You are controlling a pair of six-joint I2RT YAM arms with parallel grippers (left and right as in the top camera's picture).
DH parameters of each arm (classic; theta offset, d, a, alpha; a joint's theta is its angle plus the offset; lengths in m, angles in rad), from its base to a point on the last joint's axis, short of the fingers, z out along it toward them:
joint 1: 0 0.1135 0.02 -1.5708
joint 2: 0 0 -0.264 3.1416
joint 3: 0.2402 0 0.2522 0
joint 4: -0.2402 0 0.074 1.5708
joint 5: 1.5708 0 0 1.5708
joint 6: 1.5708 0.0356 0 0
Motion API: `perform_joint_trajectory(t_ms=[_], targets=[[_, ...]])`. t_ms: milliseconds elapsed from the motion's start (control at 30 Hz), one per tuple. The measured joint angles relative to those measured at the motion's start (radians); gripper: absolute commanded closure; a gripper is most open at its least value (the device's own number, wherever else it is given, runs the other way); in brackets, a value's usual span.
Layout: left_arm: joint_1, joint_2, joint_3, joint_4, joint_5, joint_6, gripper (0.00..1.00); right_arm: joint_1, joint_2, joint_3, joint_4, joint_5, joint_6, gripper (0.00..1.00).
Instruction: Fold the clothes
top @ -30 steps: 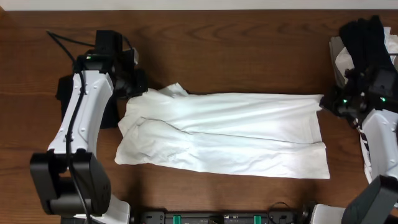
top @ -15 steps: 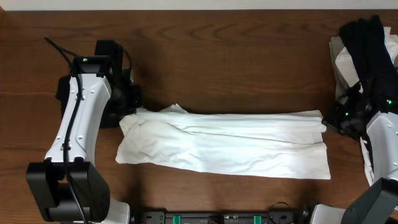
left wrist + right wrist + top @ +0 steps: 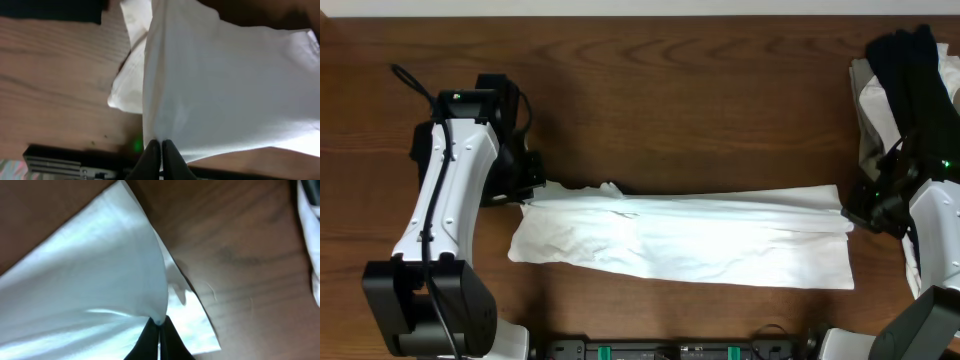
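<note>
The left gripper (image 3: 161, 146) and the right gripper (image 3: 159, 323) are each clamping one end of the white fabric T-shirt (image 3: 680, 240). The shirt is lying as a long band across the dark brown wood-grain table (image 3: 700, 100), with black and white garments (image 3: 910, 70) heaped at the table's right edge.

A dark brown wood-grained table (image 3: 700, 90) fills the view, with a pale strip (image 3: 640, 6) beyond its far edge and a black rail (image 3: 720, 351) nearest.
</note>
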Motion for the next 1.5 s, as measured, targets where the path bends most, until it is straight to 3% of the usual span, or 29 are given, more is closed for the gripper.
perform_joint_trajectory(t_ms=[567, 700, 1233, 1267, 1367, 1500], targets=[[0.0, 0.0, -0.058, -0.056, 0.048, -0.005, 0.94, 0.0, 0.0, 0.0, -0.073, 0.04, 0.001, 0.94], [0.0, 0.0, -0.116, -0.04, 0.054, -0.008, 0.94, 0.0, 0.0, 0.0, -0.109, 0.041, 0.002, 0.99], [0.0, 0.0, -0.148, -0.018, 0.054, -0.015, 0.94, 0.0, 0.0, 0.0, -0.178, 0.045, 0.039, 0.99], [0.0, 0.0, -0.148, -0.018, 0.054, -0.015, 0.94, 0.0, 0.0, 0.0, -0.177, 0.045, 0.039, 0.98], [0.0, 0.0, -0.148, -0.02, 0.054, -0.015, 0.94, 0.0, 0.0, 0.0, -0.172, 0.045, 0.049, 0.81], [0.0, 0.0, -0.148, -0.018, 0.054, -0.016, 0.94, 0.0, 0.0, -0.002, -0.165, 0.046, 0.055, 0.74]])
